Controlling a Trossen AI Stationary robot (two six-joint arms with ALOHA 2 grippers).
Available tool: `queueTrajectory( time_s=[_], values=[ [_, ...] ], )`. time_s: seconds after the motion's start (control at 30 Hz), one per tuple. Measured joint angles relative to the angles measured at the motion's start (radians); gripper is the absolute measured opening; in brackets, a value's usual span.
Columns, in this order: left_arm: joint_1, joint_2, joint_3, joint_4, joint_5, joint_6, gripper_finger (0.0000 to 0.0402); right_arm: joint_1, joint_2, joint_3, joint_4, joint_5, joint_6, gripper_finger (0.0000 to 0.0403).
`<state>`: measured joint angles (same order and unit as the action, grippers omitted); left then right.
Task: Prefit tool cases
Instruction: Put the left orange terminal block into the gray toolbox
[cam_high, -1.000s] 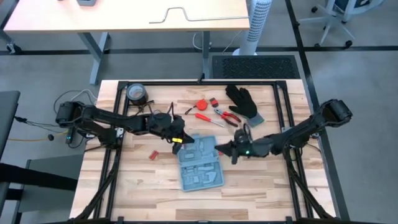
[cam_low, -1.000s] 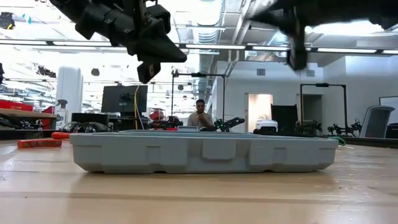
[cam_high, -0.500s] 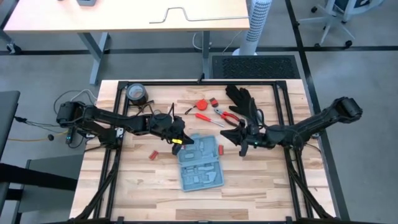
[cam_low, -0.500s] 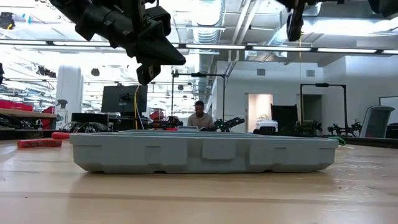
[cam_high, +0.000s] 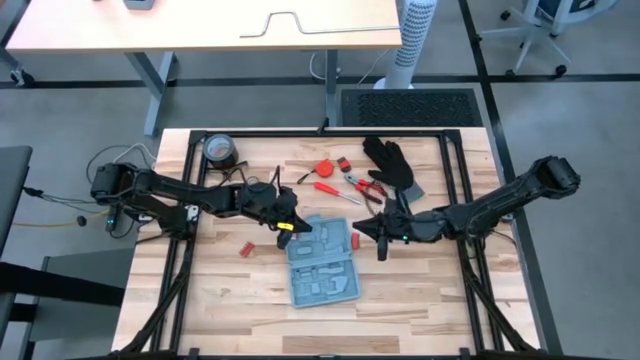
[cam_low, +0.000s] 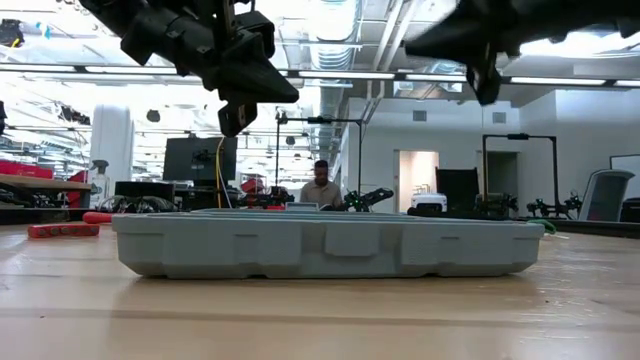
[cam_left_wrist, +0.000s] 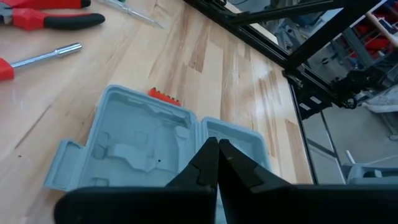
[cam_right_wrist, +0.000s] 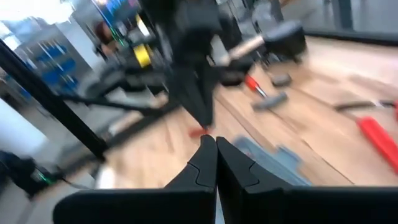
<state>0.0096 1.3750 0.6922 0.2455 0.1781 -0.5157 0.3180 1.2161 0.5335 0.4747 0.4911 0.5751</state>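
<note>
From above, we see the flat light-blue plastic tool case lying opened out on the wooden table. The left gripper hangs over its far left corner, the right gripper by its far right edge.

At table height, the case rests flat, with both grippers above it.

Through the left wrist camera, our fingers are pressed together, empty, over the case.

The right wrist camera shows its fingers closed too.
</note>
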Motion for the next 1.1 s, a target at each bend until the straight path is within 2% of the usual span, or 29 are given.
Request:
queueTrajectory(
  time_s=[0.23,0.4,1.1],
  values=[
    [-0.015,0.0,0.0,0.0,0.0,-0.02,0.0,0.0,0.0,0.0,-0.177,0.0,0.0,0.0008],
    [-0.017,0.0,0.0,0.0,0.0,-0.021,0.0,0.0,0.0,0.0,-0.24,0.0,0.001,0.0008],
    [-0.02,0.0,0.001,-0.022,-0.001,0.035,0.0,0.0,0.0,0.0,-0.243,0.001,0.001,0.0008]
  ],
)
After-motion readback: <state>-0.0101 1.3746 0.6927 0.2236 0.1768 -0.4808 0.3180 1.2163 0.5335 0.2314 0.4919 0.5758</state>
